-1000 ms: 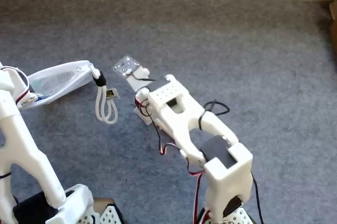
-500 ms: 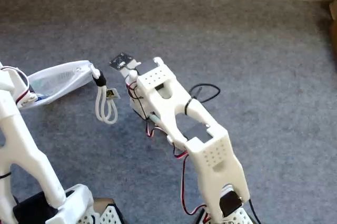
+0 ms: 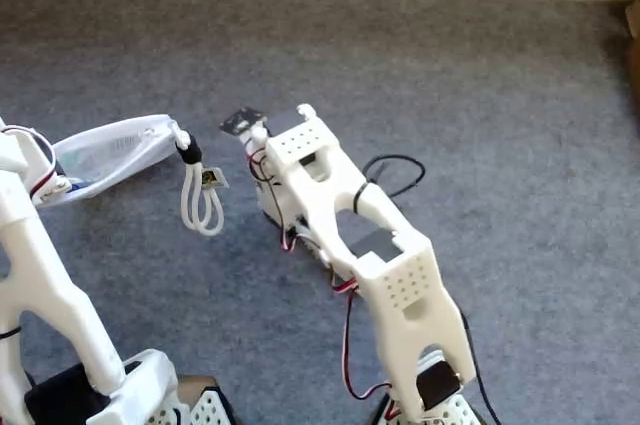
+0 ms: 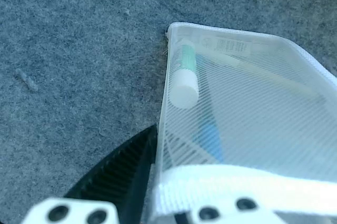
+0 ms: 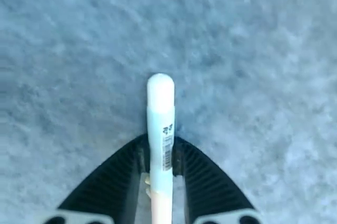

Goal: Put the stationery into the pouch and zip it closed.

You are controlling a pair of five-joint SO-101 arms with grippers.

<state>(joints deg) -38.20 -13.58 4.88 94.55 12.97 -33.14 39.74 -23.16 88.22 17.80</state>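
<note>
Well, the right end effector (image 5: 160,163) is clamped on a white pen (image 5: 160,103) over open grey table (image 3: 480,95); the left end effector (image 4: 152,182) grips the mesh pouch (image 4: 247,113) by its edge.

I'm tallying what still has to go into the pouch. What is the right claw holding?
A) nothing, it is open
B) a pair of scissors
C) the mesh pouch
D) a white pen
D: in the right wrist view the right claw is shut on a white pen that sticks out past its fingertips, while the pouch is over at the left arm.
</note>
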